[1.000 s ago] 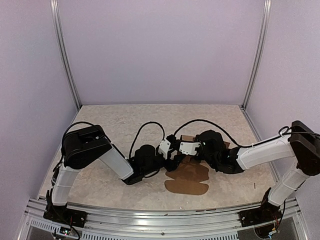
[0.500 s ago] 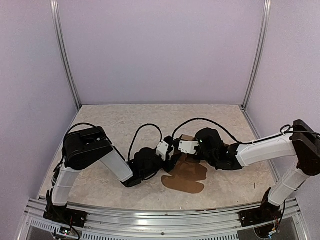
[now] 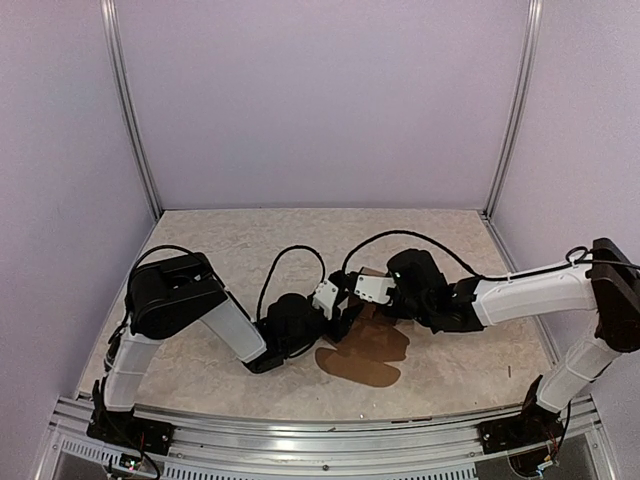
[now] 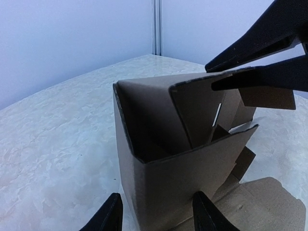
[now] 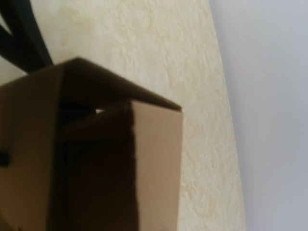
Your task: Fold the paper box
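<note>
Marbled table (image 4: 57,134) bears paper box (image 4: 163,183), open end up.

room: far and left table (image 3: 230,240) | blocked: centre (paper box (image 4: 159,178) hemmed between left claw (image 4: 156,217) and right claw (image 4: 211,77))

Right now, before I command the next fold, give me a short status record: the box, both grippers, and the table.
box: the paper box is partly erected, walls upright, top open, one panel leaning inward
flaps: rounded flaps lie flat on the table, on the side toward the arm bases
left gripper: low, one finger on either side of the box's near corner; grip not clear
right gripper: pinching the top edge of the inward-leaning panel
fold: not finished
</note>
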Controlling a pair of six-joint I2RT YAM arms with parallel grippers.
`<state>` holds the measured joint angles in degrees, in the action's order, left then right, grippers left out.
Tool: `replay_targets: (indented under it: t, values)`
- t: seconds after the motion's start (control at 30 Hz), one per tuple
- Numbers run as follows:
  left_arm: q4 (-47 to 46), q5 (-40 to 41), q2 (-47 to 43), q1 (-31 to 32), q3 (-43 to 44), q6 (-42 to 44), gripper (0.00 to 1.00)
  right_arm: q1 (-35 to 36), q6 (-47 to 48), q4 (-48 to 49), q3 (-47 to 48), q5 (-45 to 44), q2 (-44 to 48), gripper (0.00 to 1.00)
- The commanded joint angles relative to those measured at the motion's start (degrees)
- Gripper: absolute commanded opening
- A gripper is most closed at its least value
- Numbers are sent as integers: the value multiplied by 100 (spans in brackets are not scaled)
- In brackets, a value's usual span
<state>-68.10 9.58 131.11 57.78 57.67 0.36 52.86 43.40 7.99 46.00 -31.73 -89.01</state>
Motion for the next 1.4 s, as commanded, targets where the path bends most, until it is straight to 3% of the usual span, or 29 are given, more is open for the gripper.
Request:
replay_targets:
  t: [0.0, 0.37, 0.7, 0.93, 1.03, 1.23, 1.37]
  values:
    - [-880, -6, 54, -36, 47, 281, 48, 86, -328, -567, 84, 411, -158, 9]
    - [-1183, 103, 282, -15, 40, 500, 49, 90, -231, -314, 155, -28, -539, 10]
    - [-1505, -842, 171, -230, -188, 355, 62, 76, -91, -253, 210, -87, -580, 2]
    - [-1318, -1508, 242, -406, 71, 184, 60, 80, -154, -317, 278, 37, -635, 3]
    - [-1235, -1797, 228, -419, 80, 89, 64, 80, -50, -105, 233, -235, -700, 3]
    - [-1377, -1744, 175, -355, -139, 75, 68, 89, 182, 421, 6, -573, -714, 2]
    - [-1392, -1757, 140, -357, -188, 97, 63, 85, 309, 784, -192, -775, -765, 2]
